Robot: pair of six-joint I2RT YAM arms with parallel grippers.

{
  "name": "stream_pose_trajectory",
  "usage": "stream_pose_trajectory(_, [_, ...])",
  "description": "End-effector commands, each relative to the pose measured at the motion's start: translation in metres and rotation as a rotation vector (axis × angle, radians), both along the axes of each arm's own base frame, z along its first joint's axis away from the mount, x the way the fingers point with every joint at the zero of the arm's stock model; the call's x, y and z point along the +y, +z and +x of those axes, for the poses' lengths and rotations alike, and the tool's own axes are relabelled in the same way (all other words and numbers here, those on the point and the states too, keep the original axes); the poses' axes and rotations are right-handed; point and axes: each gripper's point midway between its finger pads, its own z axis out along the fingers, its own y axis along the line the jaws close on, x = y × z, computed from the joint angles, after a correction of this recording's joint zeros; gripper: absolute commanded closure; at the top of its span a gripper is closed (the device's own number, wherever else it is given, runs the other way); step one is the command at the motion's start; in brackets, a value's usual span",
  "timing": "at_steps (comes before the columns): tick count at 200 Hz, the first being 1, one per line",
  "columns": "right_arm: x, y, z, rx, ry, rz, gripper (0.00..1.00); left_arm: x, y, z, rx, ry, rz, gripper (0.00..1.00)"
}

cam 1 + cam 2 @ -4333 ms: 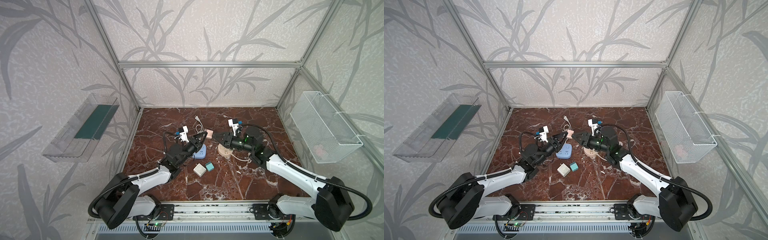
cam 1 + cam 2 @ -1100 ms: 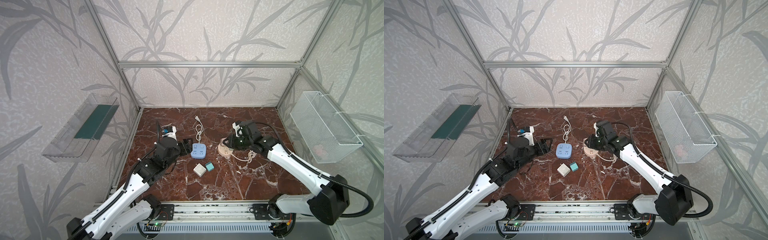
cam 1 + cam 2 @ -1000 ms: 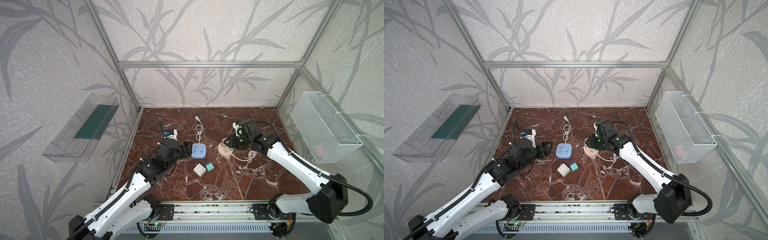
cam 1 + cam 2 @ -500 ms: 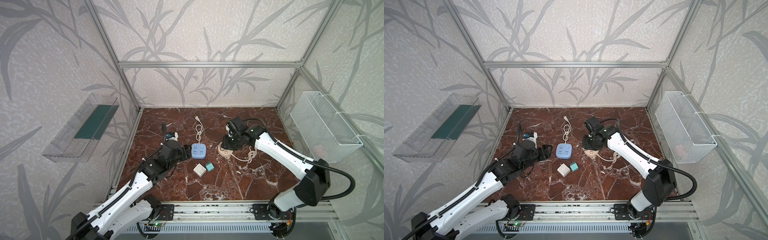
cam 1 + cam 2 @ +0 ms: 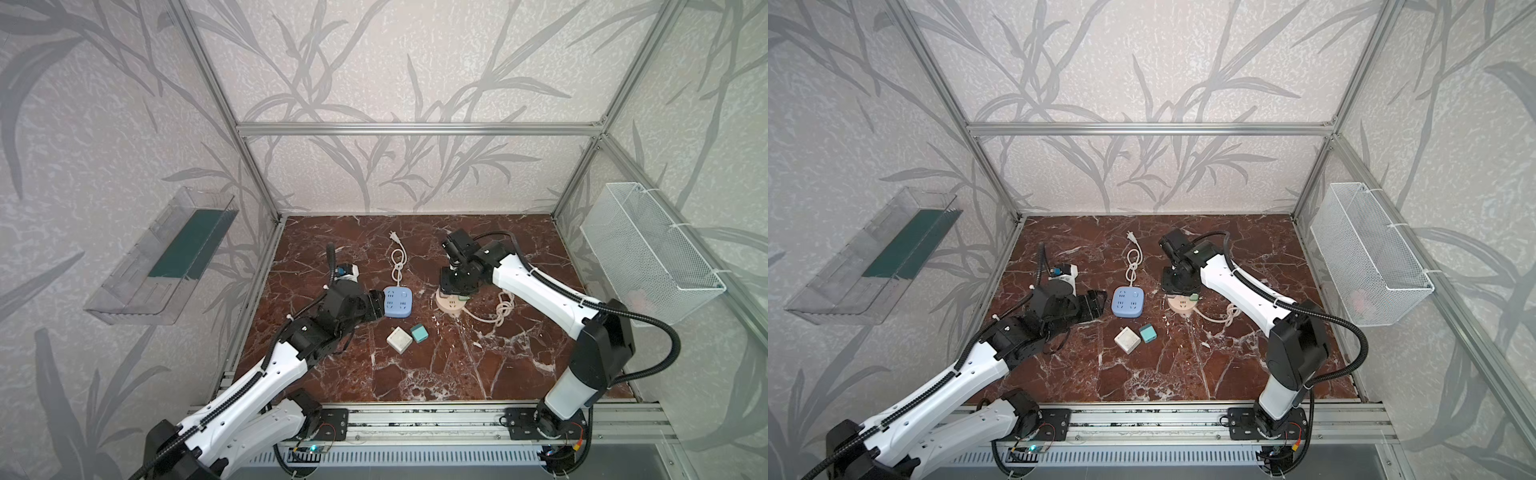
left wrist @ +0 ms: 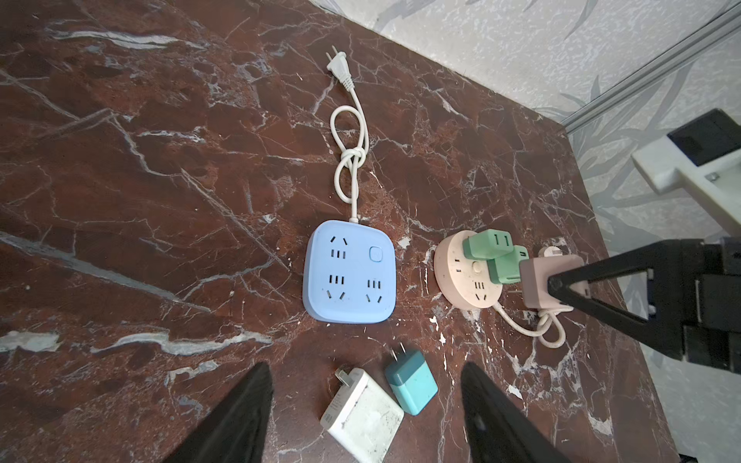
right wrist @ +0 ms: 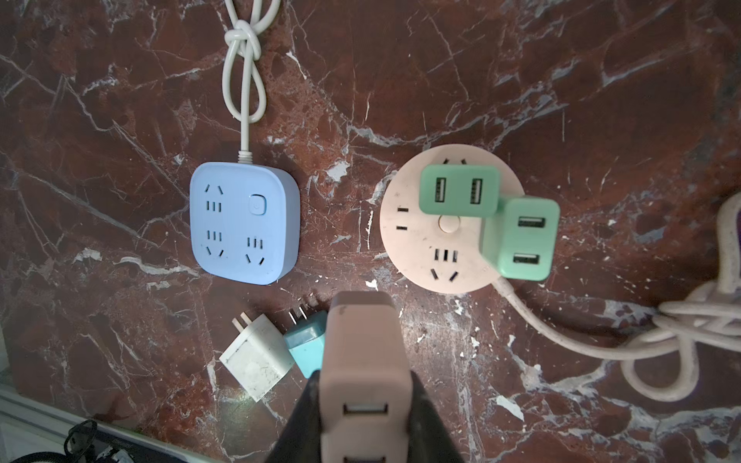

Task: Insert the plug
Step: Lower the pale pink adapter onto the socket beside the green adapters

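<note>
The pale pink, boxy plastic plug adapter, USB slots on its back, was clamped between the right gripper's jaws, held off the red marble tabletop. Just beyond the jaw tips lay the round pink socket hub. Two mint-green adapters crowded its far side, and the socket nearest the jaws was free. Beside the hub sat the square blue power strip. A white charger cube and a teal charger cube lay ahead of the left gripper's open, empty jaws.

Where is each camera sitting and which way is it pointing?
Top views: high at the front, looking down at the marble table; left arm and right arm show.
Left wrist: on its arm, angled down at the blue strip; open left fingers show.
Right wrist: looking straight down; right fingers shut on the pink adapter.
Shared: blue strip, round socket.
</note>
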Motion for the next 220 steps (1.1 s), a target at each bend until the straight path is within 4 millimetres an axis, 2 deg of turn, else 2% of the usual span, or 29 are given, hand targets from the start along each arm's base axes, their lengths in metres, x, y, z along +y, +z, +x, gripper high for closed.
stream_pose_trajectory(1, [-0.002,-0.004,0.004,0.005,0.021,-0.046,1.0,-0.003,-0.006,0.0,0.005,-0.011,-0.004,0.27])
stream_pose_trajectory(40, [0.007,-0.012,0.014,0.025,0.036,-0.058,1.0,-0.008,-0.016,0.003,0.039,-0.027,0.006,0.28])
stream_pose_trajectory(108, [0.015,-0.027,0.028,0.045,0.061,-0.102,1.0,-0.011,-0.018,0.004,0.041,-0.033,0.006,0.28])
stream_pose_trajectory(220, [0.012,-0.048,0.04,0.062,0.073,-0.186,1.0,-0.01,-0.019,0.003,0.041,-0.03,0.007,0.28])
